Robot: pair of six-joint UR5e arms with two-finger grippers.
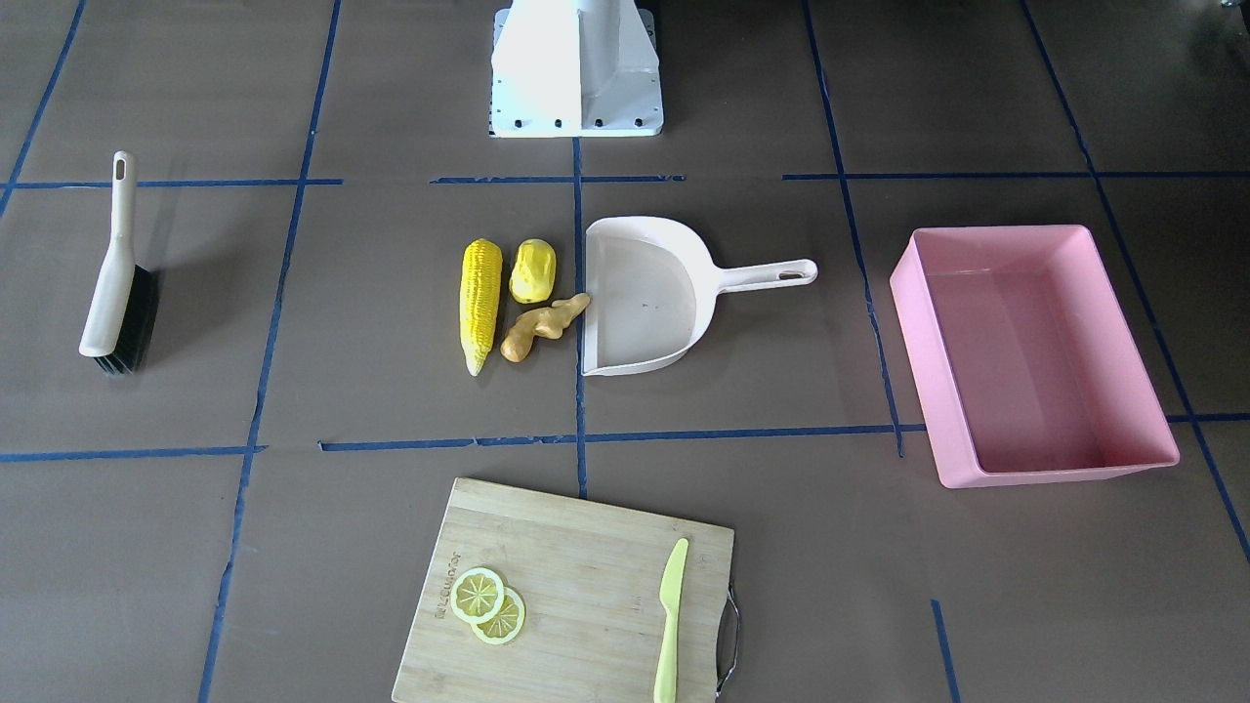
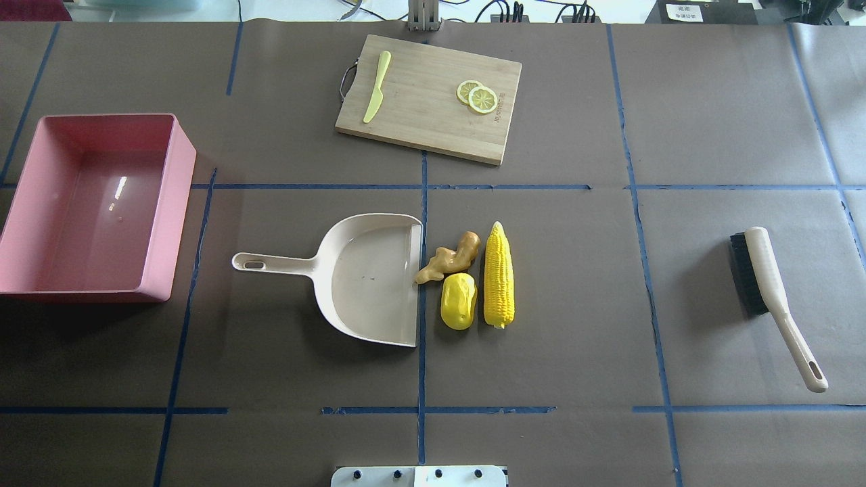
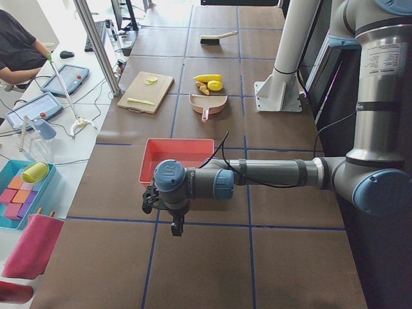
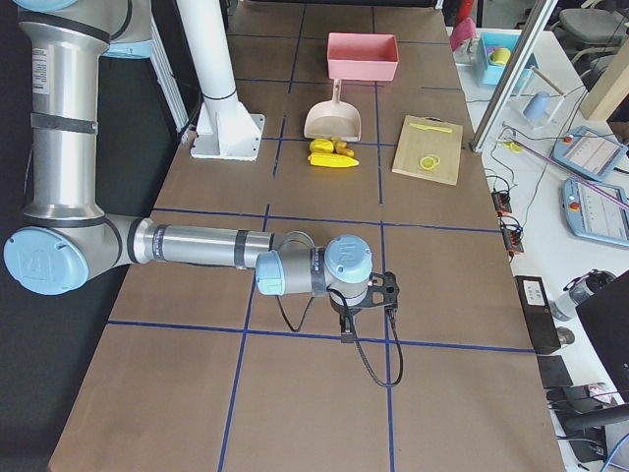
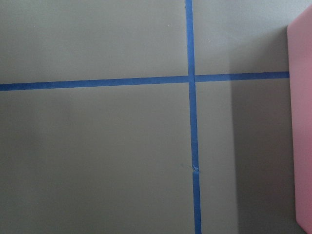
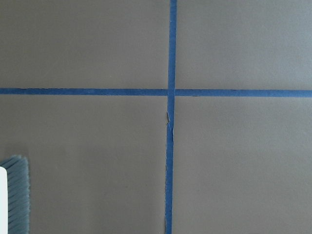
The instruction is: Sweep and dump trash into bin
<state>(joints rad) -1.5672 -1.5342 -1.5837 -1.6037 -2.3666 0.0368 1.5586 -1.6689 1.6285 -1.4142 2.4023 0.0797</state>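
Observation:
The trash lies mid-table: a long yellow corn cob [image 1: 480, 303] [image 2: 498, 276], a small yellow lumpy vegetable [image 1: 532, 271] [image 2: 459, 301] and a tan ginger root [image 1: 542, 327] [image 2: 450, 257]. The ginger touches the open mouth of the cream dustpan [image 1: 645, 293] [image 2: 365, 277]. The pink bin [image 1: 913, 322] [image 2: 169, 203] stands empty on my left. My left gripper [image 3: 154, 199] hovers near the bin's outer side, whose edge shows in the left wrist view [image 5: 302, 122]. My right gripper [image 4: 346, 314] hovers beyond the brush. Both show only in side views, so I cannot tell whether they are open or shut.
A hand brush [image 1: 117, 283] [image 2: 764, 277] lies on my right; its bristles show in the right wrist view [image 6: 14, 195]. A bamboo cutting board [image 1: 576, 586] [image 2: 426, 108] at the far side holds two lemon slices [image 2: 477, 96] and a light green knife [image 2: 376, 88].

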